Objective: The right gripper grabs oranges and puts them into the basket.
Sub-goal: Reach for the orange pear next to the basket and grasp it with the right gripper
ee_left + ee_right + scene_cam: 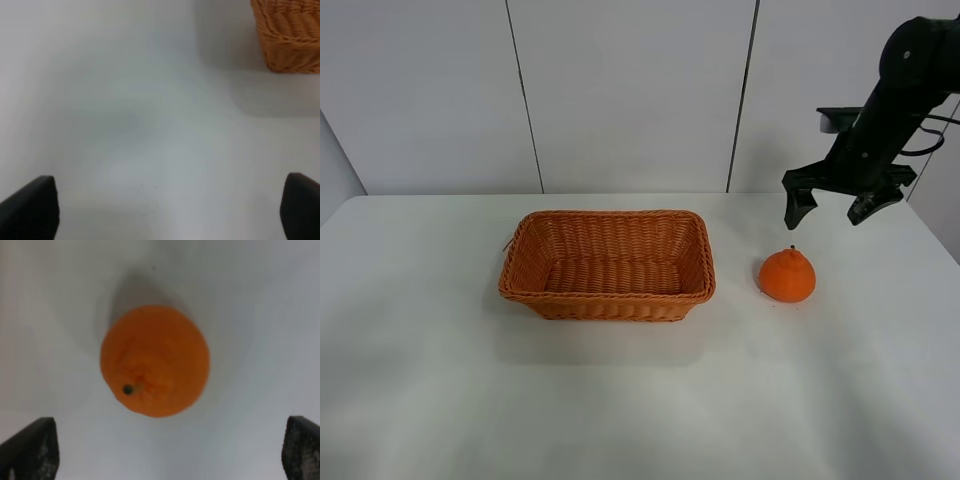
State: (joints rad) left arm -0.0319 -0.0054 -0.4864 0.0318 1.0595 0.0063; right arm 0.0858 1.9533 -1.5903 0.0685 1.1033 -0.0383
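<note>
Orange [787, 276] rests near the right edge of the tabletop [420, 400], just beside the wicker basket [610, 305] at its centre. The right claw [826, 216] hangs above the fruit, spread wide, gripping nothing. The left claw [165, 202] is likewise spread.

It looked like a robotics lab, a test bench, folks: I hung over a plain white table [440, 400], a white panelled wall [620, 90] with dark seams behind, my black cabled right gripper [826, 222] above it.
</note>
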